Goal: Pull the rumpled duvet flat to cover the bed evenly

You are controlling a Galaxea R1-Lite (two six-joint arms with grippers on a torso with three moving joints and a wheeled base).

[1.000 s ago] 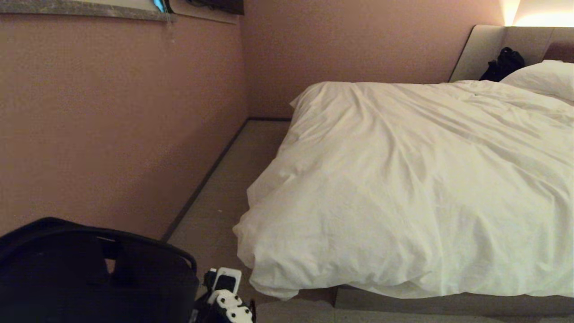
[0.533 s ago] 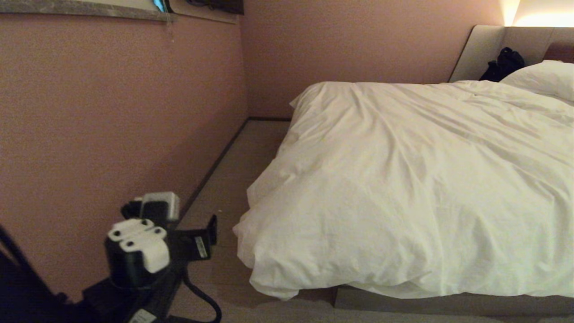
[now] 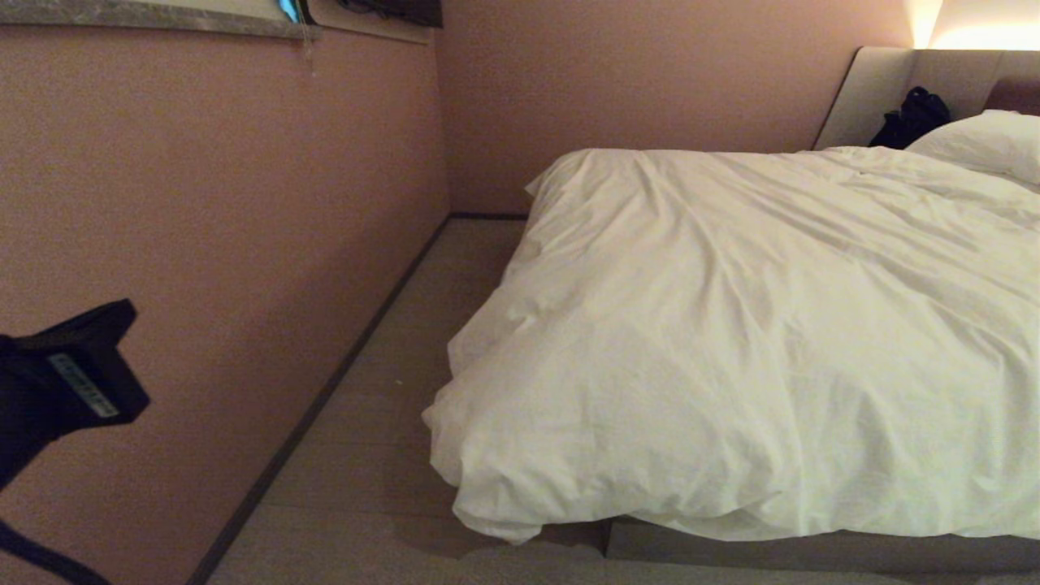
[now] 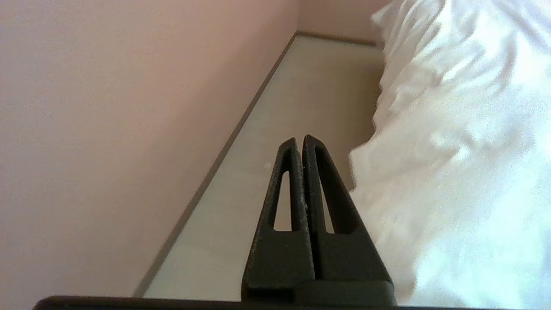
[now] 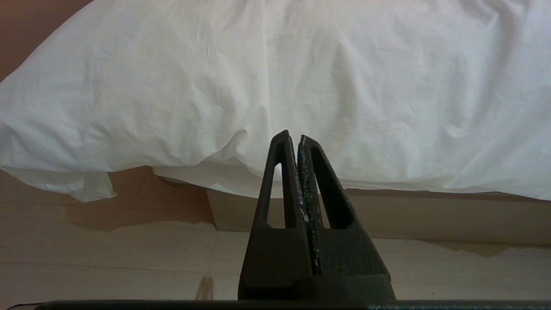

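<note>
1. Since a second ago, the left gripper [image 4: 300, 142] has lifted up by the wall [image 3: 219, 203], fingers now shut on nothing.
2. Right gripper [image 5: 291, 138] is shut and empty too.
3. Duvet [image 3: 731, 325] covers the bed [image 3: 812, 552], a bit crumpled; nearly done.

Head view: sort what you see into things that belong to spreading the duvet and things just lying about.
Belongs to the job:
- duvet, spread over the bed
- bed, its base showing below
- left gripper, shut, raised by the wall
- right gripper, shut, facing the duvet's hanging edge

Just lying about:
- pillow
- black bag against the headboard
</note>
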